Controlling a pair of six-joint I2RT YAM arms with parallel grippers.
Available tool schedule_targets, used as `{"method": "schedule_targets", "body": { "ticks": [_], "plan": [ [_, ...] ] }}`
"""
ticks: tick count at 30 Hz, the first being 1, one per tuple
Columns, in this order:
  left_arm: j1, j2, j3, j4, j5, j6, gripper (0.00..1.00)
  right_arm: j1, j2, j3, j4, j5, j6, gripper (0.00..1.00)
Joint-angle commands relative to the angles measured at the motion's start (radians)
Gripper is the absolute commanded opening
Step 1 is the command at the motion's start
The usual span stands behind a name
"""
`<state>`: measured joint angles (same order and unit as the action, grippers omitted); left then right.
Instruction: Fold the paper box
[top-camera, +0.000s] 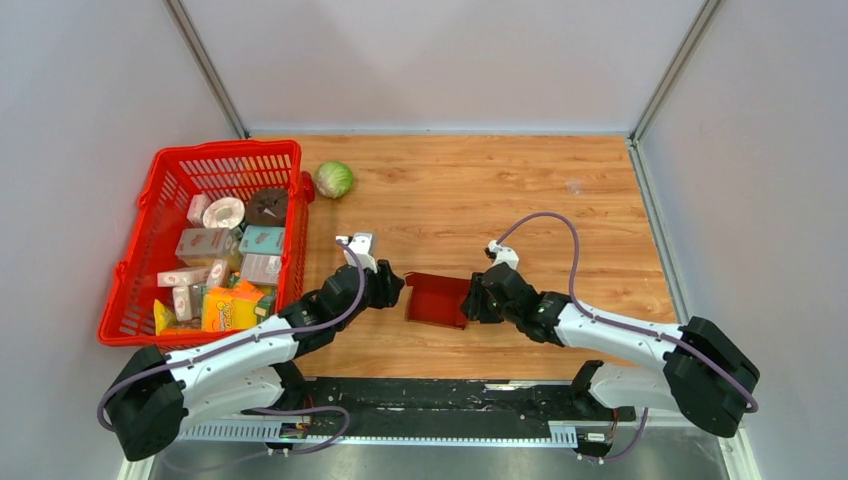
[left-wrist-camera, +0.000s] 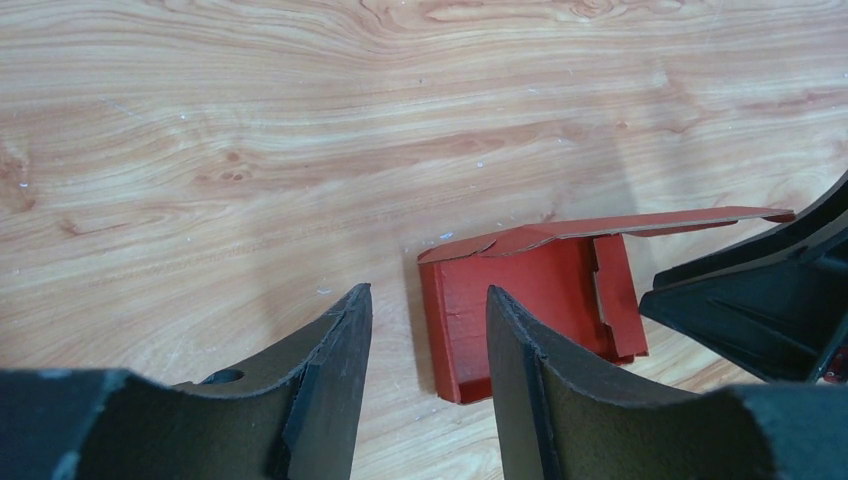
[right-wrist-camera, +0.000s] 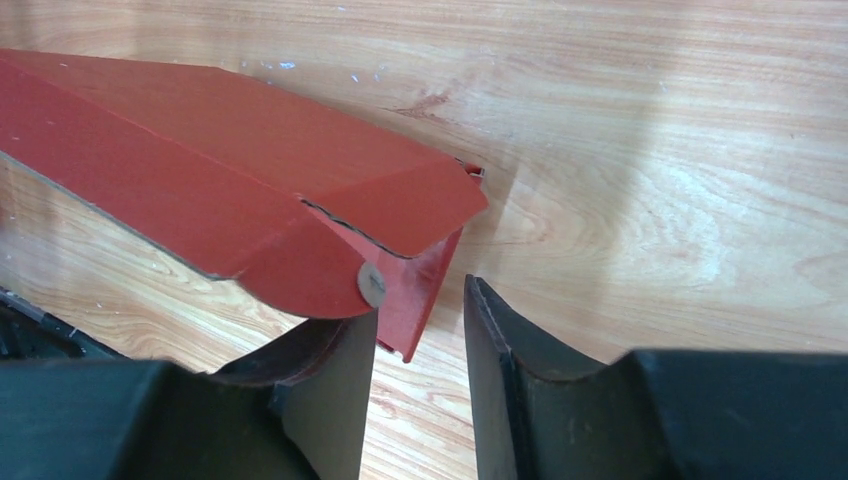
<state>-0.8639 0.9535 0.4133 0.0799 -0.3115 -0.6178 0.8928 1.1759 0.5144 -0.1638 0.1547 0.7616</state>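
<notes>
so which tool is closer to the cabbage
Left. The left tool is toward the near edge, slightly right of the cabbage; the right tool lies farther right, beyond the paper box.

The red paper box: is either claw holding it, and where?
Neither clamps it. The left gripper is open before the paper box; the right gripper is open, a corner flap resting on one finger.

Top cam high overhead, facing down; wrist cams v. close, low; all share paper box (top-camera: 437, 300).
</notes>
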Motion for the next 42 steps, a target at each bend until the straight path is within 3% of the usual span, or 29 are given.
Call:
{"method": "schedule_targets", "body": {
  "ticks": [1,9,19,24,27,42],
  "plan": [
    [0.002,-0.041,-0.036,0.084,0.011,0.018,0.54,-0.003,0.013,-0.013,0.052,0.034,-0.007,0.39],
    [0.002,-0.064,-0.067,0.119,0.012,0.016,0.54,-0.003,0.122,0.022,0.101,0.032,-0.015,0.38],
    [0.002,-0.059,-0.073,0.13,0.022,0.018,0.53,0.008,0.189,0.071,0.043,0.08,-0.051,0.27],
    [0.002,-0.05,-0.068,0.136,0.026,0.021,0.53,0.008,0.171,0.09,-0.005,0.083,-0.088,0.39],
    [0.002,-0.045,-0.07,0.136,0.029,0.021,0.53,0.009,0.15,0.108,-0.034,0.092,-0.093,0.4],
    [0.002,-0.041,-0.067,0.139,0.037,0.023,0.53,0.006,0.131,0.101,-0.014,0.089,-0.116,0.32]
  ]
}}
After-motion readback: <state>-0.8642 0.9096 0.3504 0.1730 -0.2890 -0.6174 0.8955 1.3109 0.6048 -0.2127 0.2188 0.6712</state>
